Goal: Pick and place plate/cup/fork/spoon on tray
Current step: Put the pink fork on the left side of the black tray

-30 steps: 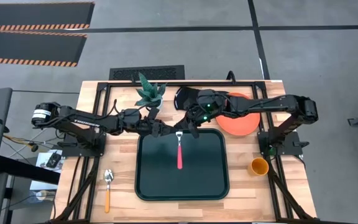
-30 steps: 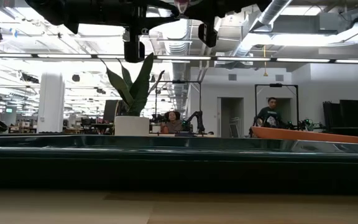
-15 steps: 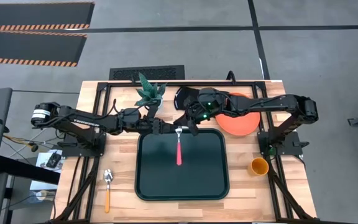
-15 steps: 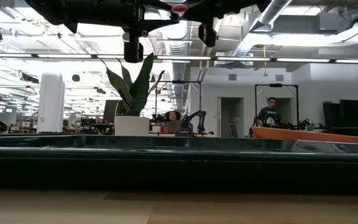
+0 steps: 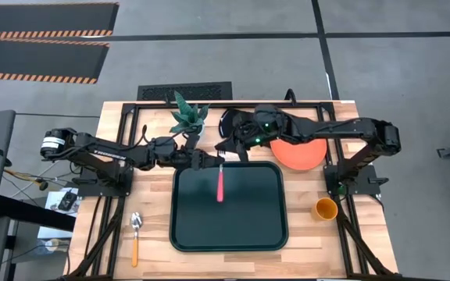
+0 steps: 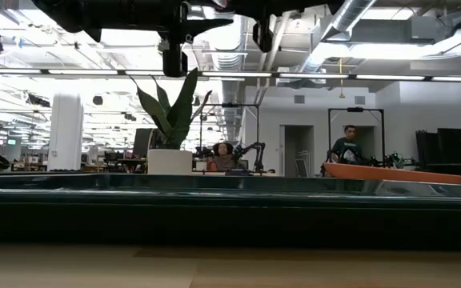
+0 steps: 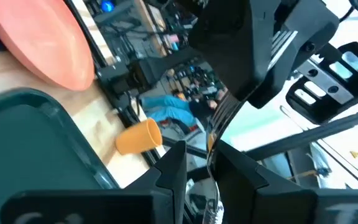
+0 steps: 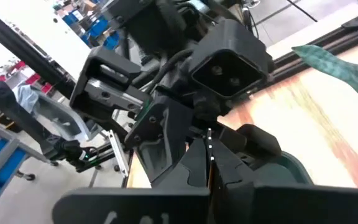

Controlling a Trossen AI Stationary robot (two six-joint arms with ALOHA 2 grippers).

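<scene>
The fork (image 5: 219, 186) hangs in the air over the dark tray (image 5: 272, 234), with its red handle pointing to the near edge. My right gripper (image 5: 226, 154) is shut on the fork's silver end, coming from the right. My left gripper (image 5: 212, 162) reaches in level from the left. Its fingers stand a little apart, one above and one below the fork's silver neck (image 7: 212, 162). The orange-red plate (image 5: 303, 154) lies right of the tray's far corner. The cup (image 5: 324, 208) stands at the near right. The spoon (image 5: 135, 234) lies at the near left. My right gripper pinches the fork's tines (image 7: 224, 115) between its shut fingers, slanting in from the table's far right. From above, some of the fork's silver end still shows beside its fingers. The fork is lifted clear of the tray and lies roughly level. My left gripper: whether its fingers touch the neck between them, I cannot tell.
A potted plant (image 5: 184, 115) stands at the far edge behind my left gripper. A black thing (image 5: 229, 121) lies beside it, partly under my right arm. In the low view the plate (image 6: 398, 173) shows beyond the tray's rim (image 6: 214, 200). People are in the room behind the table.
My right gripper has gone a little toward the far edge and up. The fork has shifted with it toward the far edge and slightly left. Some of its silver end still shows from above, and its red handle tip has risen out of the top of the low view.
</scene>
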